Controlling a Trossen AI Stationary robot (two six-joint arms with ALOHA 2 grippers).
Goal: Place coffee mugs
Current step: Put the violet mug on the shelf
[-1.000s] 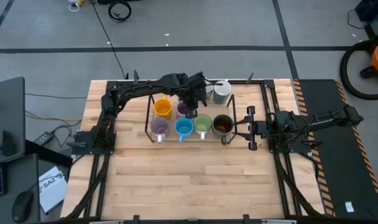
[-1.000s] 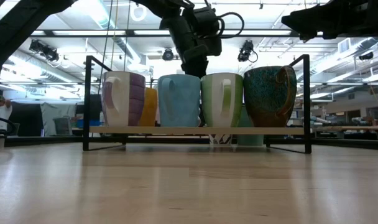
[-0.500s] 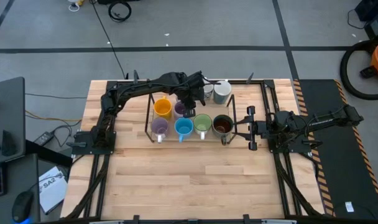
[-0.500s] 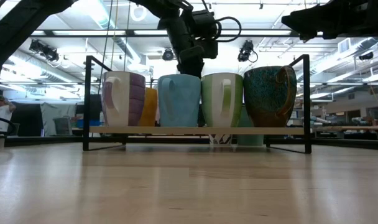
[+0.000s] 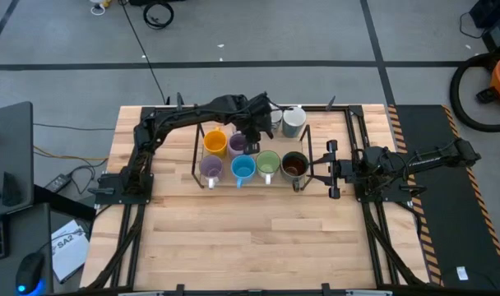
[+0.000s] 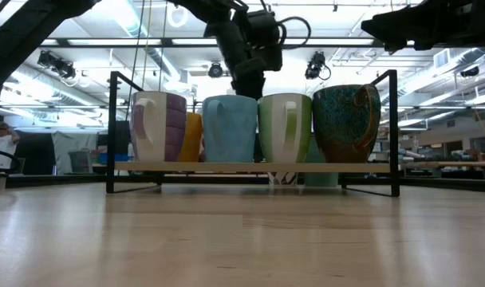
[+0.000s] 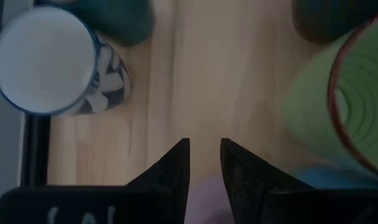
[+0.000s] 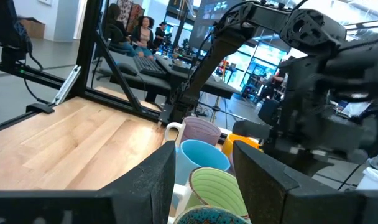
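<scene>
Front row: on the black wire rack, seen level from the low view, stand four mugs side by side: a lavender mug, a blue mug, a light green mug and a dark brown mug, each touching or just beside its neighbour.
Back row: the high view shows what the low view mostly hides: an orange mug and a second lavender mug behind the front four; in the low view only a sliver of the orange one shows between the lavender and blue mugs.
Off the rack: a white patterned mug and a pale grey mug stand side by side on the table, past the rack's far edge.
Left gripper: the left gripper hangs over the back row, just beside the second lavender mug. Its wrist view shows the two dark fingers a little apart with nothing between them, bare wood ahead, the patterned mug to one side and the green mug's rim to the other.
Right gripper: the right gripper waits near the rack's right end, close to the brown mug, fingers spread and empty, as its wrist view shows.
Room: people sit at desks behind the table, seen in the right wrist view.
</scene>
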